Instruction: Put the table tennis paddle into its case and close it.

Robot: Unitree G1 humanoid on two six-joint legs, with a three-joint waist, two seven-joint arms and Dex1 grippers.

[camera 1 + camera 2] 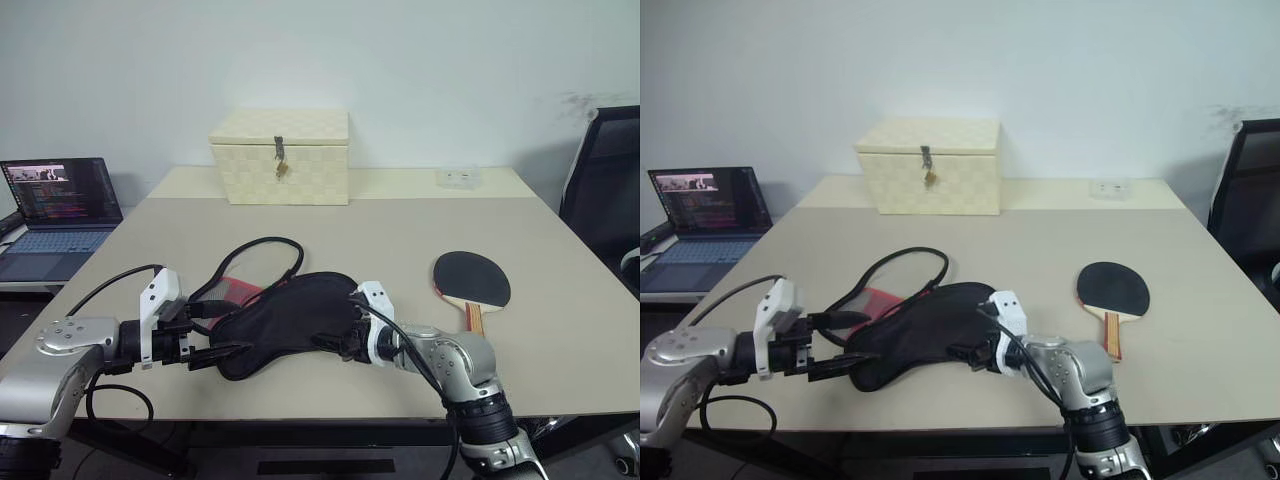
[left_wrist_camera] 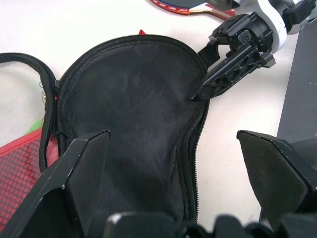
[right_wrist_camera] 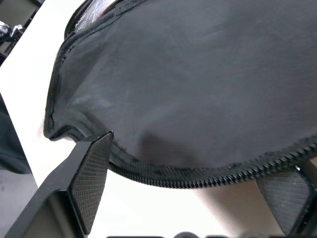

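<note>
Both my jaws stand wide and hold nothing, the left gripper (image 1: 222,330) and right gripper (image 2: 210,74) at the unzipped case (image 1: 290,318), while the paddle (image 1: 472,281) lies apart on the table (image 1: 380,230), so nothing is done yet.

The right claw (image 3: 190,191) straddles the case (image 3: 198,84) zipper edge, fingers apart.
</note>
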